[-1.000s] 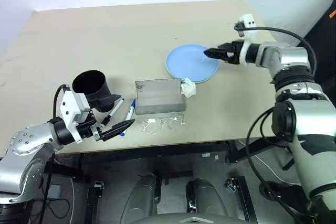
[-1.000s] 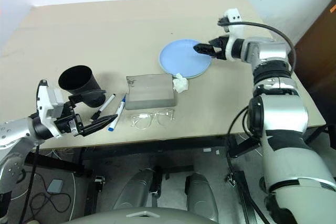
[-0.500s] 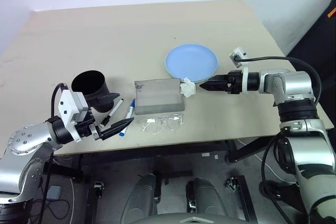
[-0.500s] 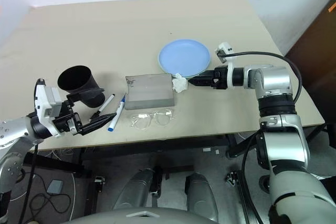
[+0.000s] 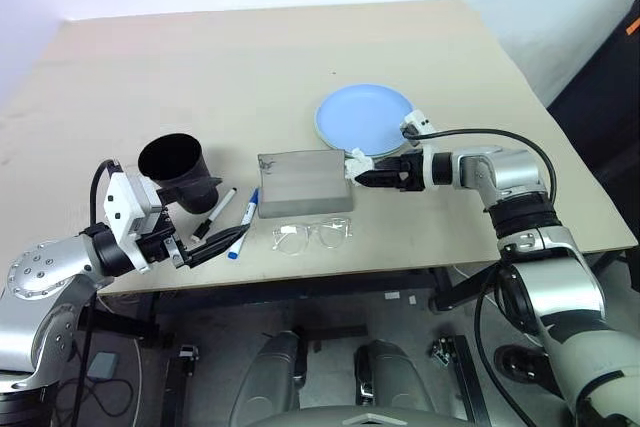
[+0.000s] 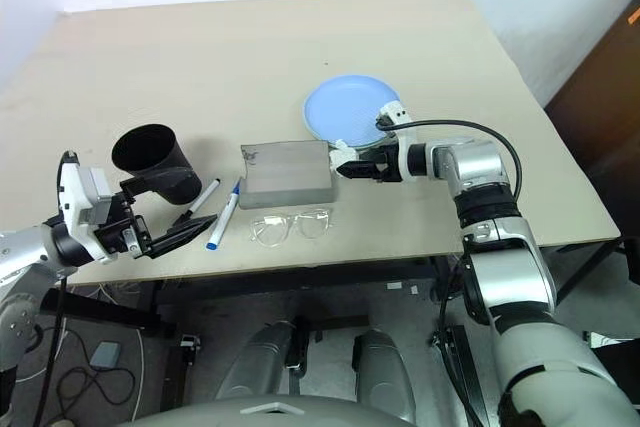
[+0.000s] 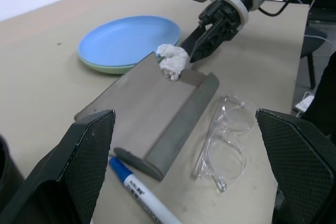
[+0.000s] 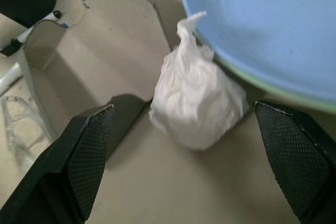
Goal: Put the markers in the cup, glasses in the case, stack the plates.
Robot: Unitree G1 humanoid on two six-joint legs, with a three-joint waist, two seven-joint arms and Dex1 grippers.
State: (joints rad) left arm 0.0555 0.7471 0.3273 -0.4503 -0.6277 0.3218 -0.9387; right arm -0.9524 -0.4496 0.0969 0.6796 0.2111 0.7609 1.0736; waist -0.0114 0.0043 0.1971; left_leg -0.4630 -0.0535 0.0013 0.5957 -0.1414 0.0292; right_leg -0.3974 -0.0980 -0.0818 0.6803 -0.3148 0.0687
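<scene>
Plates (image 5: pixel 365 117) sat already stacked on the beige table (image 5: pixel 250 67), the light blue one on top of the mint green one, and we saw a crumpled white tissue (image 8: pixel 197 106) wedged against their rim and the corner of the grey case (image 5: pixel 303 183). That tissue stood squarely between our right gripper (image 5: pixel 362 179) and the closed case. Near the table's front edge lay the clear glasses (image 5: pixel 311 236), just in front of the case, and to their left the blue-capped marker (image 5: pixel 245 215) and the black-capped marker (image 5: pixel 213 216), beside the black cup (image 5: pixel 175 165). A second ago our right arm reached over the blue plate; it had since swung down and in toward the tissue. Its fingers stood spread, the tissue sitting just ahead of them, nothing pinched. Our left gripper (image 5: pixel 215 247) had stayed put near the markers, fingers wide apart too, empty, the blue-capped marker just past its tips.
</scene>
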